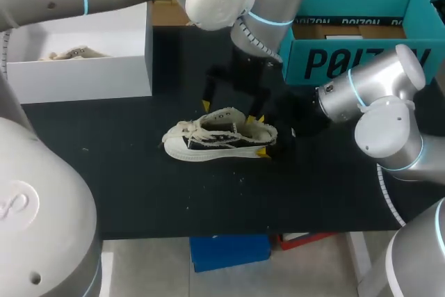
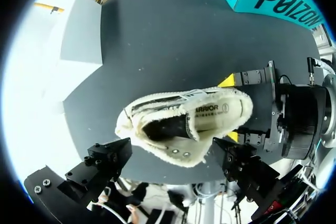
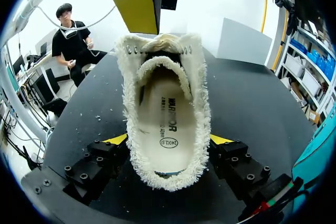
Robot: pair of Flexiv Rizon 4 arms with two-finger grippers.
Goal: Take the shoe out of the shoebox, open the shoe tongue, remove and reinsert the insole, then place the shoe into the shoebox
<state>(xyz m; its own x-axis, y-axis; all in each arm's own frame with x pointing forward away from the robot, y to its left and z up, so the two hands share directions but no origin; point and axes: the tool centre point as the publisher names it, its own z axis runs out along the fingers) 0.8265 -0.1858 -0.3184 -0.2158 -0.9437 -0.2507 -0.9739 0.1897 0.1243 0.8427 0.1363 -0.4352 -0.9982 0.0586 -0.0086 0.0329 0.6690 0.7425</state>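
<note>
1. The teal shoebox (image 1: 361, 60) carries a single word in large dark block capitals across its outer side wall. The same word shows in the left wrist view.
2. A dark band along that shoebox's inner rim repeats a small teal word several times.
3. The insole (image 3: 167, 124) inside the shoe (image 3: 198, 95) bears a dark word in capitals. Beneath that word runs a line of tiny characters too small to make out, and nearer the heel is a small oval stamp enclosing a number.

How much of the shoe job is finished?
The shoe is out of the white shoebox, on the table. Its heel is clamped by the right end effector; the left end effector hovers open above. The insole sits inside, so removing, refitting and reboxing seem left.
</note>
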